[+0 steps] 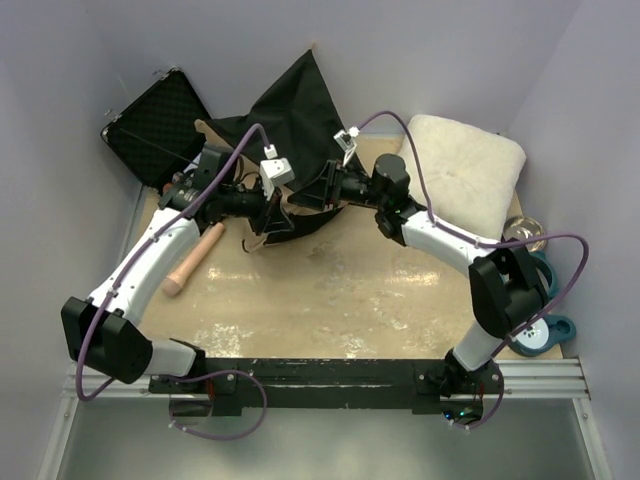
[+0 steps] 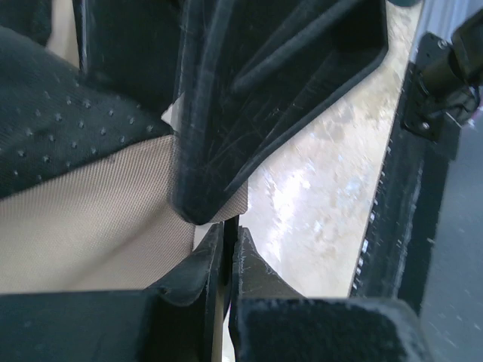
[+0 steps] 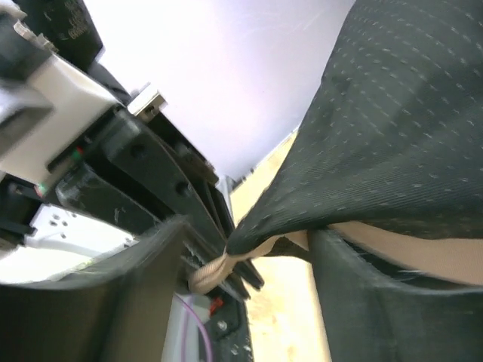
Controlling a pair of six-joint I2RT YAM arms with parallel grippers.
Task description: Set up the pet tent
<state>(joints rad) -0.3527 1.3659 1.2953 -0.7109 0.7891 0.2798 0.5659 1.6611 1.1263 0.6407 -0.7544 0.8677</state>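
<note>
Left gripper (image 2: 226,230) was clamped shut on a tan edge of the pet tent (image 2: 83,226), while the right gripper (image 3: 253,264) faced it with jaws apart, a corner of the black dotted cloth hanging between them unpinched, a tan cord loop (image 3: 207,273) just below. Most of the tent lay crumpled just beyond both grippers, heaped toward the back wall, nowhere near standing. The likely trouble: with only one pinch on a thin hem, a pull from the left arm could slide the cloth free or drag the whole heap across the tabletop (image 1: 330,290); the right jaws might close on a loose fold instead of the loop. Both arms reached forward and bent inward, wrists roughly level, grippers almost tip to tip.
</note>
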